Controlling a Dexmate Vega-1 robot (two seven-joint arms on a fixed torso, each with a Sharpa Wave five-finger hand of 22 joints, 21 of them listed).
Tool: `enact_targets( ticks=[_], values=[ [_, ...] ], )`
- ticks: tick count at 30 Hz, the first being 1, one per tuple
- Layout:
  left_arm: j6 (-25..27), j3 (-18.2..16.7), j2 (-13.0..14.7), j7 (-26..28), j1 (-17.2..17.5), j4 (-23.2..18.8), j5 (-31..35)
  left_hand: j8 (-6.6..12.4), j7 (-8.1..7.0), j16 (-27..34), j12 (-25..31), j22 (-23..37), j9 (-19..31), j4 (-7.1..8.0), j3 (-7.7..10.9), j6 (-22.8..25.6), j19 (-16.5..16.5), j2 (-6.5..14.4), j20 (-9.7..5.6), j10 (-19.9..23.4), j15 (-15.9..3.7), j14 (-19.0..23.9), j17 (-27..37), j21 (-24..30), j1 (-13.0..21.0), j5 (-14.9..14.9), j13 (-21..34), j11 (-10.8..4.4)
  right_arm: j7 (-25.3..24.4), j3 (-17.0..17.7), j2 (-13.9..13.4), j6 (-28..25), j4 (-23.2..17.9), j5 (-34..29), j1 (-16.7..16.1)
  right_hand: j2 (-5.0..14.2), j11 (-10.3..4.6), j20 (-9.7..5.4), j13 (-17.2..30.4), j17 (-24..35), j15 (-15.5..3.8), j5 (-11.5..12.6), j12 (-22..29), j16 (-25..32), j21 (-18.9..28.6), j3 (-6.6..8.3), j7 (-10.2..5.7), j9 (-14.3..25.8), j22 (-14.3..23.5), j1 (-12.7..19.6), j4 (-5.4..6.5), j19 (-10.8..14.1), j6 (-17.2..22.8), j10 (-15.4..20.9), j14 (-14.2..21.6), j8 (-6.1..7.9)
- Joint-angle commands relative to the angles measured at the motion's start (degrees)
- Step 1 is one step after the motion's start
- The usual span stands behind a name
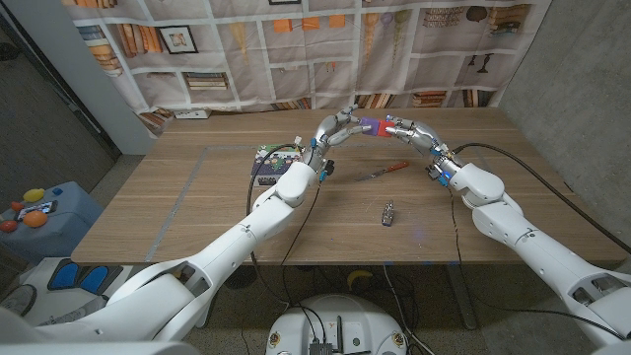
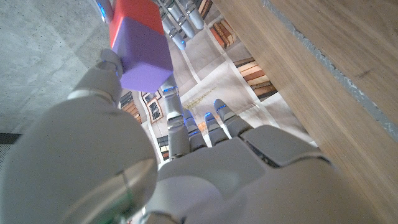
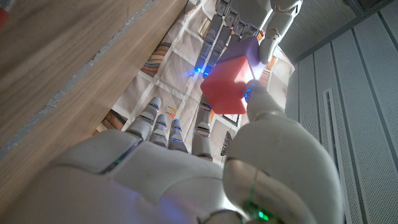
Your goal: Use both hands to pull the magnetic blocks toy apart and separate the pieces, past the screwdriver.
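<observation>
Head view: toy (image 1: 376, 125) held above the table (image 1: 197, 197) between left hand (image 1: 338, 127) and right hand (image 1: 412, 132), screwdriver (image 1: 385, 171) below.
Left wrist: purple block (image 2: 144, 55) pinched at left fingertips.
Right wrist: red block (image 3: 225, 92) gripped at right fingertips, still joined.

The table (image 1: 197, 207) fills the frame's middle; at centre, a screwdriver (image 1: 383, 172) and small metal piece (image 1: 388, 212) obstruct.

Both hands meet above the far side of the table (image 1: 197, 217), the left hand (image 1: 338, 128) and right hand (image 1: 409, 131) gripping the magnetic blocks toy (image 1: 376, 126) between them. A screwdriver (image 1: 385, 171) lies nearer on the wood.
</observation>
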Motion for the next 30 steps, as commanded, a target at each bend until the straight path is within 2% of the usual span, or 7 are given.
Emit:
enact_targets(
  ticks=[1,2,10,24,30],
  values=[
    [-0.21,0.26,-0.39,-0.30,-0.48,0.75,-0.11,3.29,-8.75,0.13,0.21,0.31,1.81,0.07,-0.23,9.20,-0.11,4.90,0.15,0.26,-0.93,0.27,0.17,0.24,4.23,0.45,0.11,-0.08,-0.56,0.09,0.14,-0.02,-0.15,-0.20,0.15,0.38,-0.10,-0.09,0.08,0.42,-0.05,0.15,0.62,0.60,0.17,0.45,-0.84,0.97,0.23,1.13,-0.21,1.01,1.52,0.74,0.57,1.50],
    [-0.25,0.29,-0.43,-0.35,-0.52,0.84,-0.14,3.32,-8.82,0.13,0.20,0.31,1.84,0.07,-0.25,9.20,-0.12,4.91,0.16,0.23,-0.93,0.27,0.17,0.24,4.24,0.45,0.11,-0.02,-0.73,0.11,0.15,-0.03,-0.22,-0.27,0.12,0.45,-0.16,-0.10,0.08,0.48,-0.07,0.16,0.61,0.71,0.17,0.46,-0.71,1.23,0.23,1.36,-0.23,1.12,2.01,0.85,0.80,1.96],
    [-0.24,0.44,-0.70,-0.51,-0.74,1.35,-0.27,3.40,-8.67,0.14,0.19,0.31,1.86,0.09,-0.39,9.30,-0.11,4.95,0.20,0.22,-0.96,0.30,0.17,0.24,4.34,0.46,0.11,0.12,-2.83,0.42,0.25,-0.11,-1.17,-0.95,-0.52,0.79,-0.69,-0.54,0.11,1.03,-0.84,0.11,1.19,1.48,0.37,0.42,-2.88,3.60,0.24,3.52,-0.34,2.77,6.30,3.59,2.33,6.25],
    [-0.65,0.29,-1.10,-0.05,-0.61,2.16,-0.59,3.49,-8.72,0.14,0.17,0.31,1.87,0.11,-0.58,9.38,-0.11,5.01,0.22,0.20,-0.94,0.33,0.17,0.25,4.48,0.48,0.11,0.12,-4.99,0.40,-0.27,-2.00,-2.60,-1.88,-0.91,1.21,-1.26,-0.98,0.10,1.63,-1.57,0.16,1.20,2.12,0.37,0.24,-4.30,5.50,0.26,5.02,-0.23,3.81,8.00,4.80,3.39,9.11],
    [-0.62,0.14,-0.99,0.17,-0.48,2.02,-0.63,3.50,-8.68,0.14,0.19,0.32,1.89,0.12,-0.67,9.30,-0.08,5.05,0.24,0.27,-0.91,0.33,0.17,0.26,4.55,0.49,0.11,0.12,-4.85,0.45,0.13,-1.98,-1.96,-1.36,-0.69,1.37,-1.72,-1.13,0.11,1.84,-1.75,0.20,1.22,2.33,0.35,0.16,-4.54,6.14,0.26,5.48,-0.20,4.08,8.30,5.24,3.69,9.98]
  ],
)
